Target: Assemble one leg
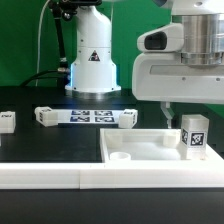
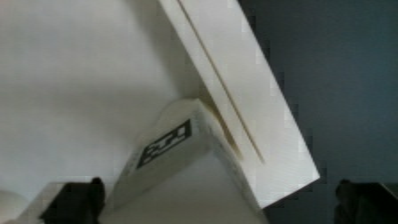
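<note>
The leg (image 1: 193, 133), a small white post with a black-and-white tag, stands upright on the right end of the large flat white piece (image 1: 140, 148). My gripper (image 1: 190, 113) hangs just above the leg, and one pale grey finger (image 1: 168, 112) shows to the exterior view's left of it. In the wrist view the leg (image 2: 178, 150) sits between my two dark fingertips (image 2: 75, 202), with a gap on at least one side. The gripper (image 2: 217, 205) is open and holds nothing. The flat piece's raised edge (image 2: 240, 90) runs past the leg.
The marker board (image 1: 85, 116) lies behind the flat piece. A small white part (image 1: 6, 121) sits at the exterior view's far left. The arm's base (image 1: 92, 60) stands at the back. A white ledge (image 1: 60, 180) runs along the front.
</note>
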